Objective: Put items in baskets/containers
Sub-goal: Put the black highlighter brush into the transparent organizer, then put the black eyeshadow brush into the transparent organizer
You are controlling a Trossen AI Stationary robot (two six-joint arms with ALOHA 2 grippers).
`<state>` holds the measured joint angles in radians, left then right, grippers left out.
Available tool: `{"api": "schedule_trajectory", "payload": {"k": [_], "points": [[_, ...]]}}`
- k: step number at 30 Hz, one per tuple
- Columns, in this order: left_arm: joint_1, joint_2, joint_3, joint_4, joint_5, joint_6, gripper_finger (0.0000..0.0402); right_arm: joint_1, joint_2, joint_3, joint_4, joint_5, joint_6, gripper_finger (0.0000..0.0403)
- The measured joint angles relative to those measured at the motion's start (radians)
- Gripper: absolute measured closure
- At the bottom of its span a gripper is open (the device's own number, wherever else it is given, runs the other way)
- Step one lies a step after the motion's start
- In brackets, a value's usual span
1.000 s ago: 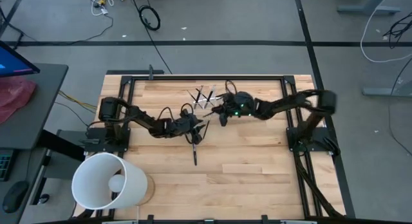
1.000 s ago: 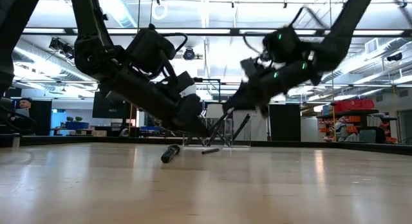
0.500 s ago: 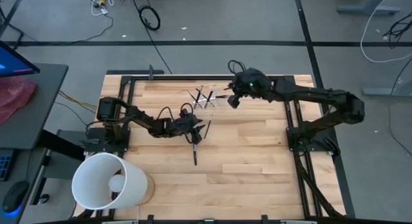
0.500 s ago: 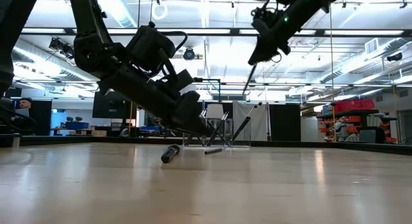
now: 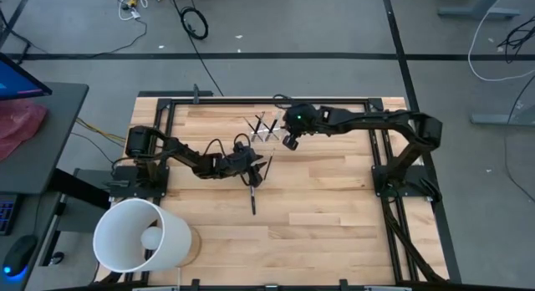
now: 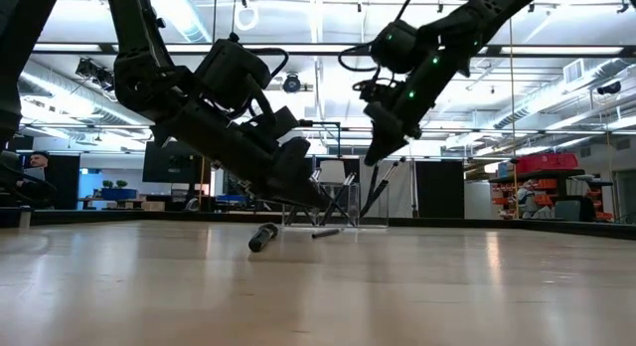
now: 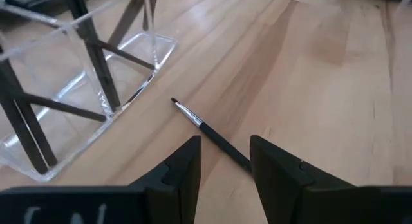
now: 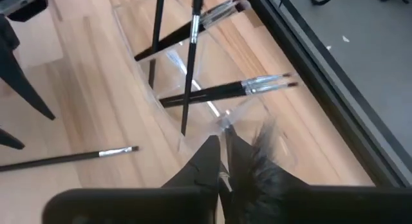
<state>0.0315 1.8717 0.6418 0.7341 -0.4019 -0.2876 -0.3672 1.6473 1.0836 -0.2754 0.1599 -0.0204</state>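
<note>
Two arms over the desk (image 5: pixel 334 207), and from above the clear holder (image 5: pixel 266 128) sits near the middle of the far edge, dark brushes (image 5: pixel 261 122) fanning out of it. The right gripper (image 5: pixel 288 142) hangs just beside the holder, on the side toward the right edge. The left gripper (image 5: pixel 255 172) is low over the wood, a little nearer the front edge than the holder. A thick-handled brush (image 5: pixel 253 199) lies loose on the boards beyond it, pointing at the front edge. The white bucket (image 5: pixel 138 237) fills the front left corner.

At table height, the right gripper is raised above the holder with a fluffy brush (image 6: pixel 381 190) slanting down from it toward the holder's rim; the left gripper is down almost at the surface.

From the left wrist, the fingers (image 7: pixel 183 166) stand apart, released, and a thin liner brush (image 7: pixel 206 129) lies flat on the wood, its handle end running in between them (no contact that I can make out). The holder stands just beyond.

From the right wrist, the fingers (image 8: pixel 206 163) are clenched on the fluffy brush, its dark bristles right beside them, directly over the holder; several brushes lean inside, and one silver-ferruled brush (image 8: pixel 71 158) lies on the wood outside
</note>
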Motion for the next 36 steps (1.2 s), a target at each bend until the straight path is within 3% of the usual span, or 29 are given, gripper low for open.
{"api": "schedule_trajectory", "payload": {"k": [10, 15, 23, 29, 36], "points": [[-0.003, 0.000, 0.000, -0.005, 0.064, -0.115, 0.0266, 0.000, 0.012, 0.000, 0.036, 0.007, -0.032, 0.0288], [-0.017, 0.000, 0.000, 0.000, 0.044, -0.147, 0.0266, 0.030, 0.007, 0.000, 0.076, 0.009, -0.075, 0.0257], [-0.058, 0.020, 0.064, -0.008, -0.036, -0.111, 0.0267, 0.139, 0.007, 0.000, 0.077, 0.008, -0.120, 0.0260], [-0.065, 0.102, 0.192, -0.247, -0.142, -0.089, 0.0267, 0.188, 0.007, 0.000, 0.041, 0.012, -0.116, 0.0264], [-0.074, 0.120, 0.237, -0.274, -0.200, -0.088, 0.0267, 0.219, 0.006, 0.000, -0.118, 0.126, 0.012, 0.0264]]}}
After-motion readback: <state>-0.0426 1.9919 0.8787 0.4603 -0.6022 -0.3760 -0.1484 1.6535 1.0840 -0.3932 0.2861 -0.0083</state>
